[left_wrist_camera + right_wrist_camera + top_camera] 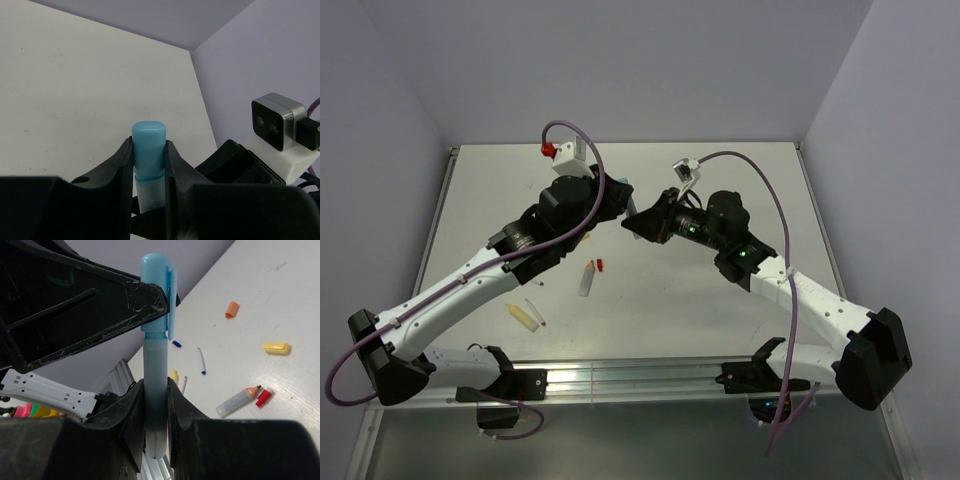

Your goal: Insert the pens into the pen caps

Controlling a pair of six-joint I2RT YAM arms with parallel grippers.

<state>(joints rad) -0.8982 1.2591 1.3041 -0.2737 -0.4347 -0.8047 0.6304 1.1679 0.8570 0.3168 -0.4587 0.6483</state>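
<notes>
Top view: the left gripper (612,200) and right gripper (635,225) point tip to tip, close together.

Left wrist: the left gripper is clamped on the light-blue cap (148,135), which sits between its fingertips.

Right wrist: the right gripper is clamped on the light-blue pen (155,360), which rises from between its fingertips into that cap.

A white table (670,310) stands between pale lilac walls (640,60)

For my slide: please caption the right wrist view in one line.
Right gripper holds the light-blue marker while the left gripper clamps its cap.
</notes>
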